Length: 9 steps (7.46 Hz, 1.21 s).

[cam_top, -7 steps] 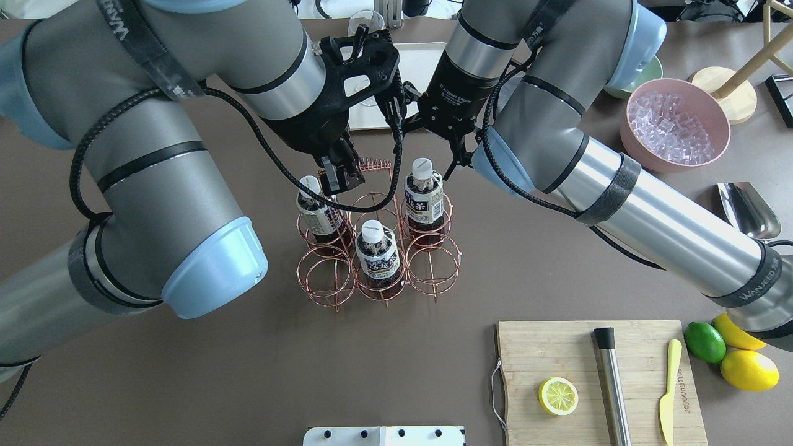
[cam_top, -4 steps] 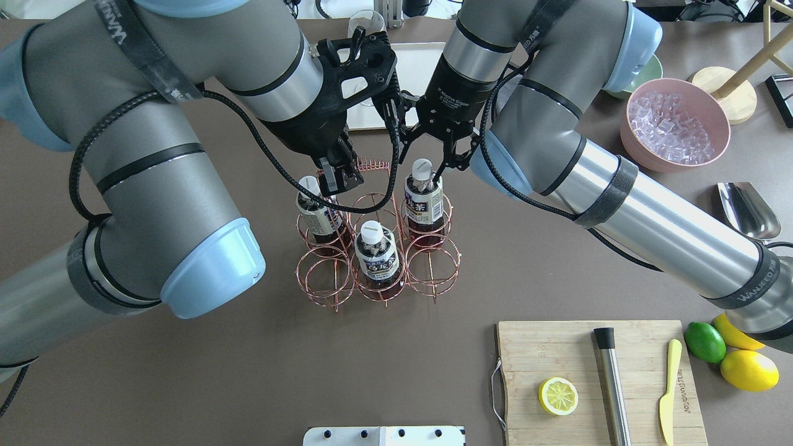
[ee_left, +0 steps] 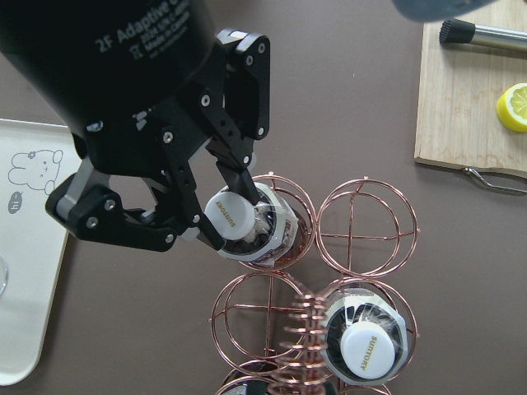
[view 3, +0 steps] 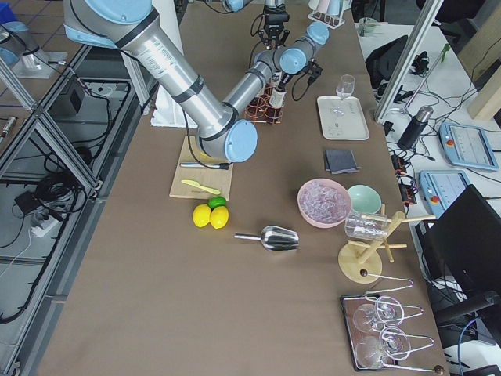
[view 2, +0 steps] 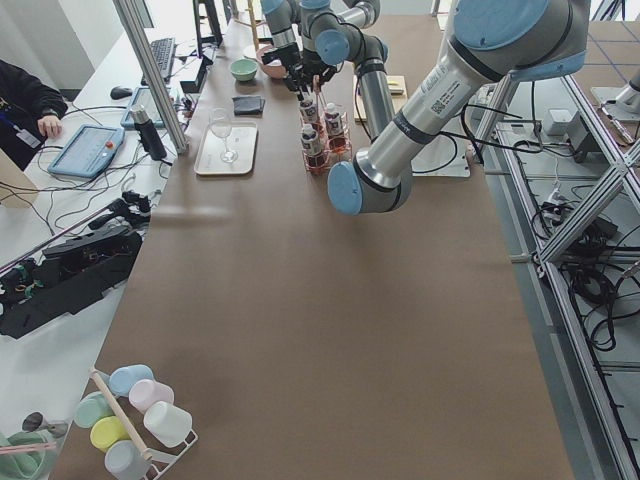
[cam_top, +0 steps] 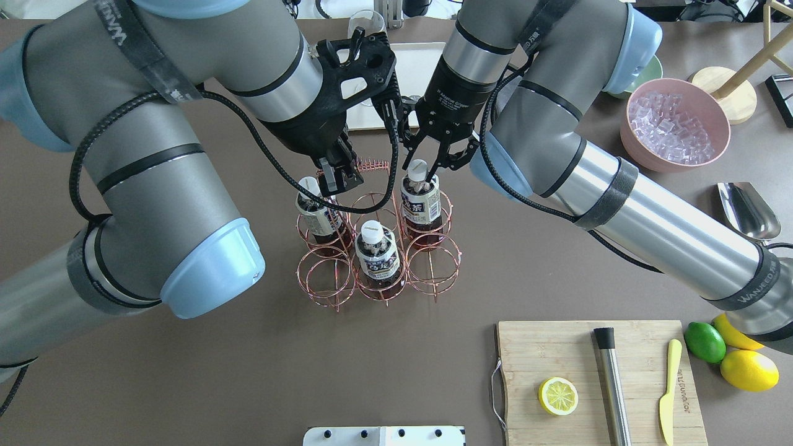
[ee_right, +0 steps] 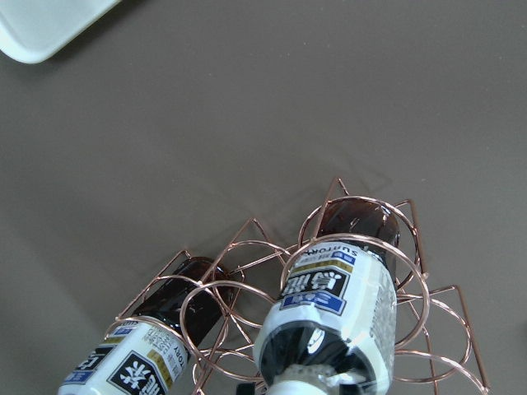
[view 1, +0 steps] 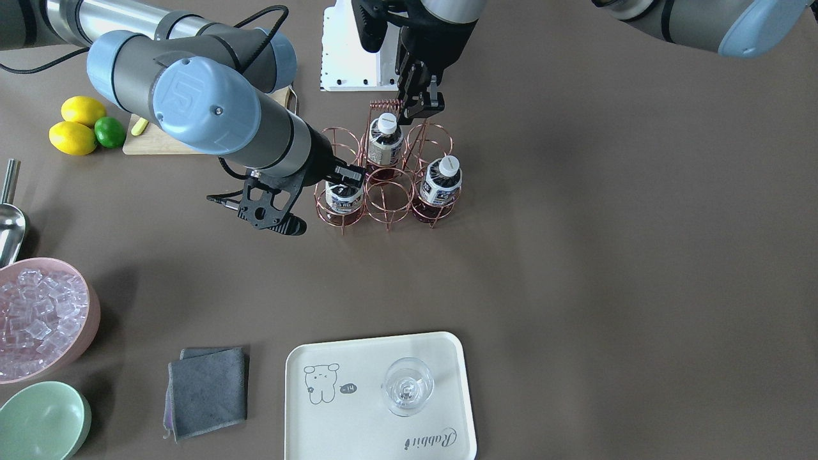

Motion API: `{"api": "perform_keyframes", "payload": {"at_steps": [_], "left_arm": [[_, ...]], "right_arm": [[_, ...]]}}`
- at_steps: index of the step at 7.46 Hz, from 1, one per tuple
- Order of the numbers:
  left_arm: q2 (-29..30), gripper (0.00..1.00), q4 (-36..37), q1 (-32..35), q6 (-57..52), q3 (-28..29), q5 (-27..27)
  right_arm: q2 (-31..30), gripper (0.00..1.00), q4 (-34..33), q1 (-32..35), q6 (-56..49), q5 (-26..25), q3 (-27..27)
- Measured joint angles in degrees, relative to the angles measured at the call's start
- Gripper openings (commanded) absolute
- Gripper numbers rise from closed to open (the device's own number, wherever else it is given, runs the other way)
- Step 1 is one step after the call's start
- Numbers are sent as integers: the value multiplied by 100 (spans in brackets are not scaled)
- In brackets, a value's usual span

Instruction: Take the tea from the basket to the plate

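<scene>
So the right gripper (cam_top: 425, 166) is down over the basket (cam_top: 433, 257) with its fingers (ee_left: 244, 174) either side of the white cap (ee_left: 229, 219) of one tea (cam_top: 422, 207). There's one finger on each flank, and they're clamped rather than apart as far as I can see. That tea sits directly under the gripper, upright in the back corner cell on the robot's right, so it's in the basket and not on the plate yet.

The cell beside it in the back row has no bottle in it. The second bottle (cam_top: 378, 260) is one cell diagonally toward the robot from the gripper, and the third (cam_top: 317, 217) is in the back corner on the other side.

Right over there is the left gripper (cam_top: 342, 179), parked at the end of the basket's coiled handle (cam_top: 372, 165). Its fingers have stopped a little apart, but I can't tell if any wire is pinched between them.

Further out, past both grippers on the side away from the robot, the plate (view 1: 358, 434) lies on the table (cam_top: 186, 371), well apart from the basket. A glass (view 1: 408, 385) stands on it, with a grey cloth (view 1: 206, 391) just beside the plate.
</scene>
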<state>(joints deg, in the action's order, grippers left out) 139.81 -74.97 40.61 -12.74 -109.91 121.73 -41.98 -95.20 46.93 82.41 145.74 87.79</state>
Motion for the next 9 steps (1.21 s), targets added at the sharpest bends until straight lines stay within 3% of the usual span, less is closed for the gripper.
{"api": "perform_keyframes", "payload": {"at_steps": [3,6,9], "left_arm": [[-4,0,-37,0,0,23,0],[-7,0,-47,0,0,10,0],[-7,0,-44,7,0,-16,0]], "right_arm": [[-131,0,-122,314,6,433,359],[-198,0,-783,936,2,999,942],[-66,0,-917,1471,-80,1141,858]]}}
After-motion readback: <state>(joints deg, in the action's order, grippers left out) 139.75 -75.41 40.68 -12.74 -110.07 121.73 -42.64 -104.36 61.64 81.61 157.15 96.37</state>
